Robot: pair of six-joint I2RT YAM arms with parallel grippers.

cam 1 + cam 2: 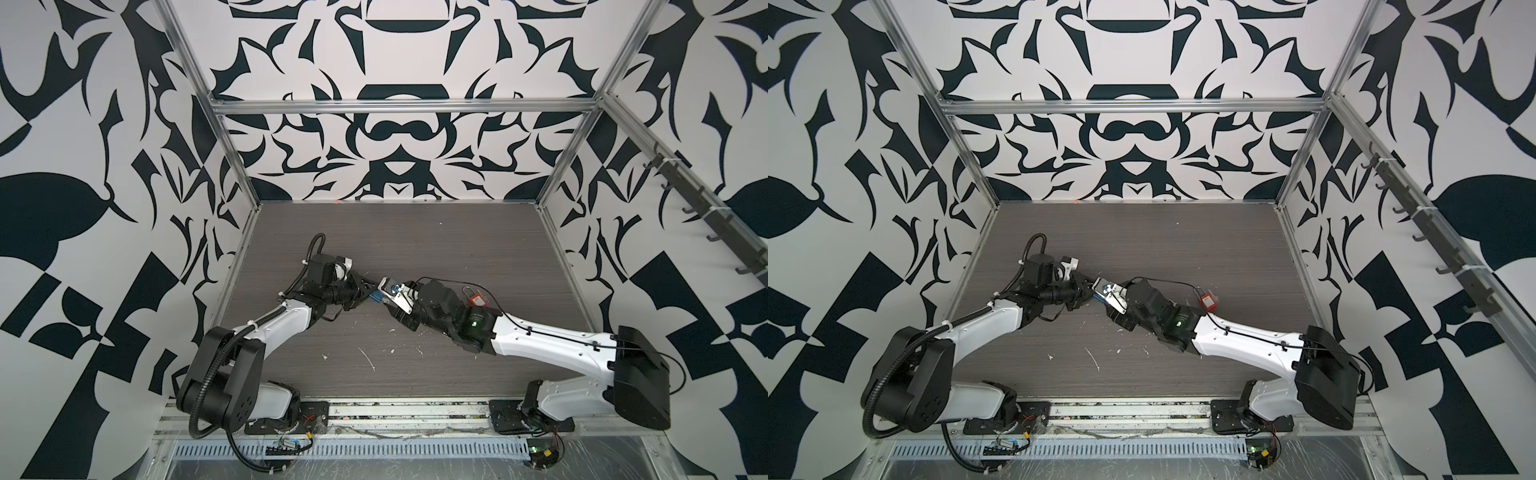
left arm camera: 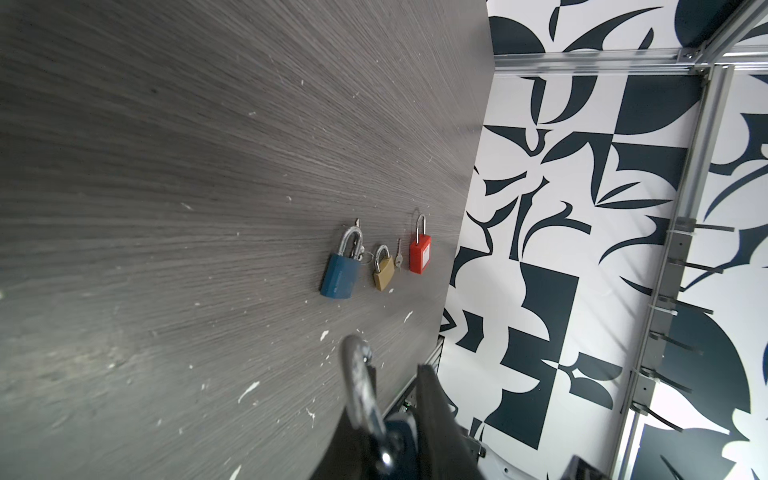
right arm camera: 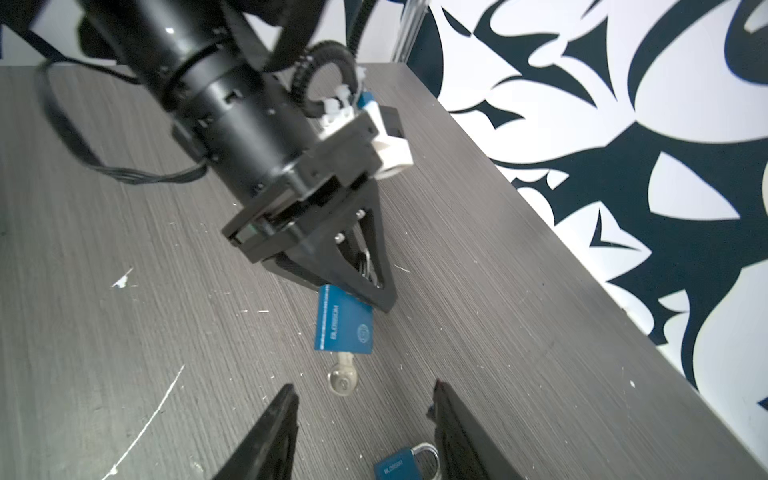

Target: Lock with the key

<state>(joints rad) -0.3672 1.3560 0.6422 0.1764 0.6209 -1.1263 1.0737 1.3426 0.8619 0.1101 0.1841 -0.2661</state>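
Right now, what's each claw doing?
Left claw: closed on the blue padlock, key in it.
Right claw: open, holding nothing.

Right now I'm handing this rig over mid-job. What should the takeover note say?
Left gripper: shut on the blue padlock, keyhole end toward the right gripper.
Right gripper: open, still short of the key head.
Done: the key sits in the held padlock's keyhole.
Left: close on the key head and turn it to lock. I cannot tell whether the shackle is closed.
Lying on the table: second blue padlock, brass padlock, small key, red padlock.
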